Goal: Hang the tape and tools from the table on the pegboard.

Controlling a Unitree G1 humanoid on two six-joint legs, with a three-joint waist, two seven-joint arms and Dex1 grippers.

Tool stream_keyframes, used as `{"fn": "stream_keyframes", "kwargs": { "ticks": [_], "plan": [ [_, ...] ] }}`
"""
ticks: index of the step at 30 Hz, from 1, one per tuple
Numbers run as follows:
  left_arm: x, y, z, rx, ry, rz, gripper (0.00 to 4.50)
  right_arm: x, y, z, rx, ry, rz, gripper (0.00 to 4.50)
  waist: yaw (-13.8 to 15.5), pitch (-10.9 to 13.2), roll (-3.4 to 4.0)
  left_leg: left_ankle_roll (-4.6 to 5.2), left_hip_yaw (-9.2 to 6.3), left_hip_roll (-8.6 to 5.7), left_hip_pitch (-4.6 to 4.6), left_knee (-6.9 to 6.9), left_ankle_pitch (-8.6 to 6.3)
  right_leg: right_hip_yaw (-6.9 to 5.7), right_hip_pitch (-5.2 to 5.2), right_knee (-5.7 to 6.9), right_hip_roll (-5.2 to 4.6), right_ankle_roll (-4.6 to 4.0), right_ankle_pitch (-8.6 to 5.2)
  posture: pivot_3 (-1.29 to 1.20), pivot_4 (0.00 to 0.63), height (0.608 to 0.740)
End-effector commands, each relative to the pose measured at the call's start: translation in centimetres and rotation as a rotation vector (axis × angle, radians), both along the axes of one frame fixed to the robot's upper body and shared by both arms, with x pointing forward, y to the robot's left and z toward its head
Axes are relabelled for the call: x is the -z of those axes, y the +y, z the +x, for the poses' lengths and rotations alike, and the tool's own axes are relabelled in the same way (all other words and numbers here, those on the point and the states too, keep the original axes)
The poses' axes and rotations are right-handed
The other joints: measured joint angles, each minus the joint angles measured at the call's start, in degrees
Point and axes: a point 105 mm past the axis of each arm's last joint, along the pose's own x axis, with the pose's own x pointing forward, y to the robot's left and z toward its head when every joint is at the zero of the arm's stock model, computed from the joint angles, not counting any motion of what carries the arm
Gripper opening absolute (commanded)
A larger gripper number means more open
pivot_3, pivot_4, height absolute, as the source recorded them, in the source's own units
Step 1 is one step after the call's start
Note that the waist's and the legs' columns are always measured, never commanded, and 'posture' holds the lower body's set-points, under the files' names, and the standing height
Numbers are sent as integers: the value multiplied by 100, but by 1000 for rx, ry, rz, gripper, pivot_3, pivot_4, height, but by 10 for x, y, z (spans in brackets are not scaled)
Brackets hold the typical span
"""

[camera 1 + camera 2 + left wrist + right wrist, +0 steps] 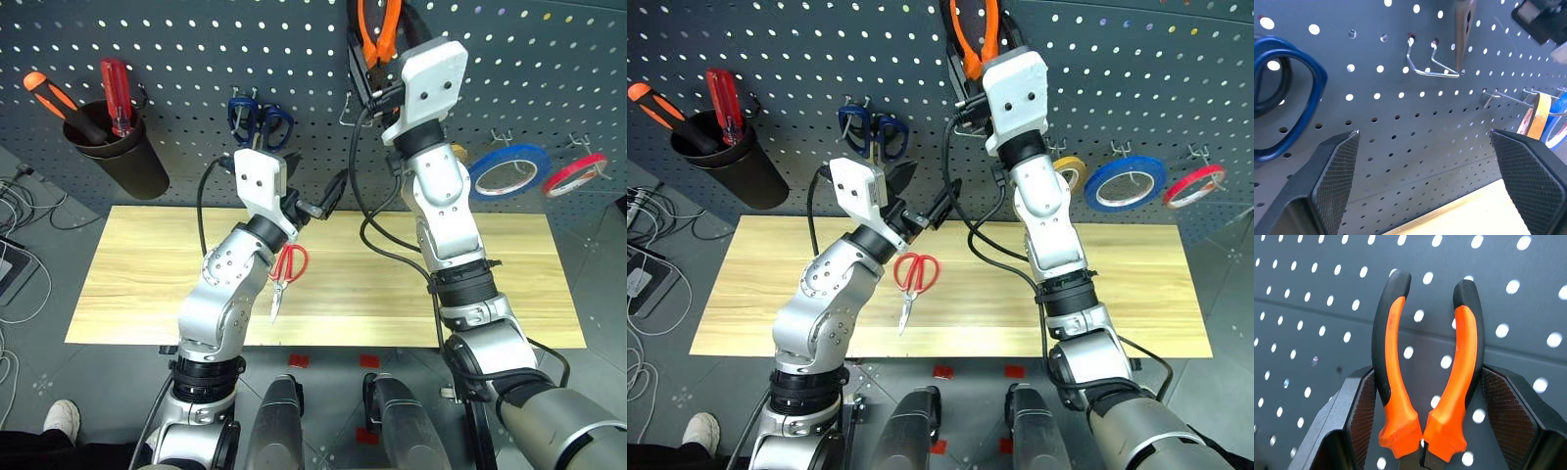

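The right gripper (1425, 416) is clamped on the pliers (1425, 377), its two pads pressing the orange-and-black handles from outside, handle ends pointing up against the pegboard (294, 59) high near its top edge. The left gripper (1425, 171) is raised in front of the board with its fingers (1334, 171) spread well apart and nothing between them; past them a bare wire hook (1430, 61) sticks out of the holes.

On the table (147, 284) lie the red scissors (913, 279), near the middle, blades together and pointing toward the front edge.

A black cup (122, 152) hangs at the left end of the pegboard, just above the table's back left corner. In it stand an orange screwdriver (54, 98) leaning left and a red screwdriver (116, 93) standing more upright.

Blue scissors (872, 132) hang on the board above the left arm. Toward the right end, three rolls hang on hooks in a row: the yellow tape (1070, 171) just beside the right arm, the blue roll (1127, 181) next to it, then the red roll (1195, 184) nearest the board's right edge.
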Motion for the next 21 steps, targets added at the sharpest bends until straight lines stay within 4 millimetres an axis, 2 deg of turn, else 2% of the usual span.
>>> {"fn": "stream_keyframes", "kwargs": {
  "ticks": [1, 5, 14, 21],
  "plan": [
    [-11, -3, -5, 19, -59, 0, 4500, -21, -2, -12, -14, -84, 45, 2964, 0, 0, 0, 0, 1, 0, 0, 0, 0, 0, -1, 0, 0, 0, 0, 164, 276, 740],
    [-12, -1, -3, 23, -61, 6, 4500, -23, -1, -13, -19, -80, 72, 2964, 0, 0, 0, 0, 2, -2, 0, 1, 0, 1, -1, 2, -1, 0, 0, 159, 282, 740],
    [-10, -5, -5, 35, -54, 10, 4500, -24, 14, -21, -71, -60, 125, 2964, -3, 0, 0, 0, 2, 0, 0, 1, 0, 1, -2, 3, -1, 0, 0, 168, 287, 740],
    [-11, -4, -5, 30, -55, 11, 4500, -9, 18, -17, -78, -15, 131, 2964, -9, 0, 0, 0, 3, 3, 2, 1, 0, 2, -2, 4, -1, 0, 0, 184, 289, 740]
  ]
}}
